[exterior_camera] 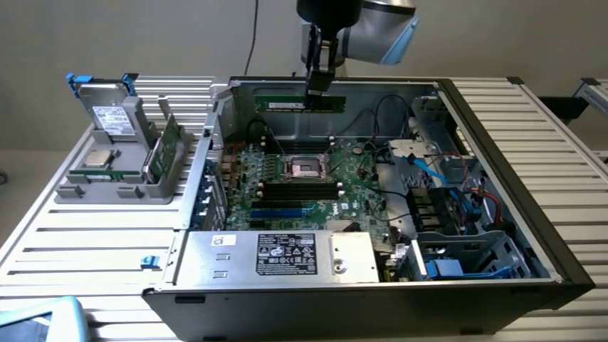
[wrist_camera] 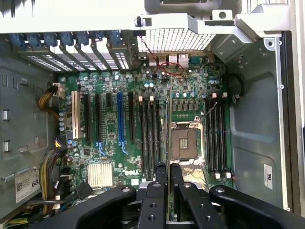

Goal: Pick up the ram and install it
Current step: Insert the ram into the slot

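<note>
1. Ram (exterior_camera: 299,103) hangs level in my pincer (exterior_camera: 320,84), gripped toward the exterior view's right end, above the open computer case (exterior_camera: 389,96), at twelve o'clock from the CPU socket (exterior_camera: 306,168).
2. Wrist view: my fingers (wrist_camera: 160,174) sit nearly closed on the ram (wrist_camera: 170,114), which is edge-on over the motherboard (wrist_camera: 109,138), just beside the socket (wrist_camera: 183,143).

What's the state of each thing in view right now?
pincer: shut on the ram, above the open case.
ram: gripped, held level in the air, not seated in a slot.
computer case: side open, board exposed.
memory slots: empty.
processor socket: no cooler on it.
parts holder: beside the case, green card standing in it.
</note>
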You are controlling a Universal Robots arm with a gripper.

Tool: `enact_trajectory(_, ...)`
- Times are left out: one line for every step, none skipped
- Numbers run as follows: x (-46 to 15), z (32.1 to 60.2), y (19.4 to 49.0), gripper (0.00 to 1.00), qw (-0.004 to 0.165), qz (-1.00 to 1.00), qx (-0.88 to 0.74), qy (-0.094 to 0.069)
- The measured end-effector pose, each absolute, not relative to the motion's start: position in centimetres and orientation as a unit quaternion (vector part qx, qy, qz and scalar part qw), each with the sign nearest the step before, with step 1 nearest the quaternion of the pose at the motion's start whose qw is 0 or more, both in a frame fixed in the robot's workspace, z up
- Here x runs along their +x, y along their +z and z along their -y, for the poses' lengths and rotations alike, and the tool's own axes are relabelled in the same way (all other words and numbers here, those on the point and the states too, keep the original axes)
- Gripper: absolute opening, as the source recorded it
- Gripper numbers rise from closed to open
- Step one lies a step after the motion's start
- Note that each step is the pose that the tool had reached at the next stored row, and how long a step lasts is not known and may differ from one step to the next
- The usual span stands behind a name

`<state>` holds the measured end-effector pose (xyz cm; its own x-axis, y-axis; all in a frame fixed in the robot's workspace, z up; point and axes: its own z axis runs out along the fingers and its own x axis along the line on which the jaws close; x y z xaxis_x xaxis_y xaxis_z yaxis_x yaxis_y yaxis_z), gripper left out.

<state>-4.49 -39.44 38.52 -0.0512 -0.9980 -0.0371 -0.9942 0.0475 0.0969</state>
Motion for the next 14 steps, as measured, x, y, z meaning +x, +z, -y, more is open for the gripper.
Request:
enact_trajectory(-4.5,39.44,38.52,0.15,0.02,0.723,0.688,-0.048)
enact_trajectory(-4.5,39.44,38.52,0.15,0.02,0.723,0.688,-0.048)
enact_trajectory(-4.5,39.44,38.5,0.15,0.02,0.723,0.689,-0.048)
enact_trajectory(-4.5,39.44,38.46,0.15,0.02,0.723,0.689,-0.048)
enact_trajectory(-4.51,39.44,38.42,0.15,0.02,0.723,0.689,-0.048)
enact_trajectory(-4.51,39.44,38.38,0.15,0.021,0.721,0.69,-0.049)
enact_trajectory(-4.51,39.44,38.33,0.15,0.022,0.72,0.692,-0.049)
enact_trajectory(-4.52,39.45,38.24,0.15,0.022,0.718,0.694,-0.049)
enact_trajectory(-4.51,39.44,38.14,0.15,0.022,0.715,0.697,-0.049)
enact_trajectory(-4.51,39.45,37.99,0.15,0.023,0.71,0.702,-0.049)
enact_trajectory(-4.51,39.44,37.88,0.15,0.023,0.704,0.708,-0.049)
enact_trajectory(-4.48,39.44,37.8,0.15,0.024,0.699,0.713,-0.049)
enact_trajectory(-4.44,39.45,37.7,0.15,0.025,0.697,0.715,-0.051)
enact_trajectory(-4.42,39.45,37.59,0.15,0.026,0.696,0.715,-0.052)
